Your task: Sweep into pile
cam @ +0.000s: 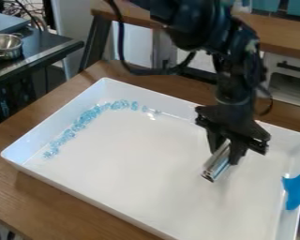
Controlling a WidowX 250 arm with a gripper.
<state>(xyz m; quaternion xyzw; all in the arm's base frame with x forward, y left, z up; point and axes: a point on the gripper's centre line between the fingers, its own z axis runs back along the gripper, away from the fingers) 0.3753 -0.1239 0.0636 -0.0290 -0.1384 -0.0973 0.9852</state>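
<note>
My black robot arm (235, 89), which had bulky, rounded joints, a dark cable (122, 47) that looped beside it, my black gripper (224, 157), which had a broad, angular body, two fingers (238, 152)

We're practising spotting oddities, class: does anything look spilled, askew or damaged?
Light-blue bits lie in a curved band along the left and far walls of the white tray, not piled, so they look spilled. A ragged blue piece at the right rim looks stray. I see no damage.
</note>
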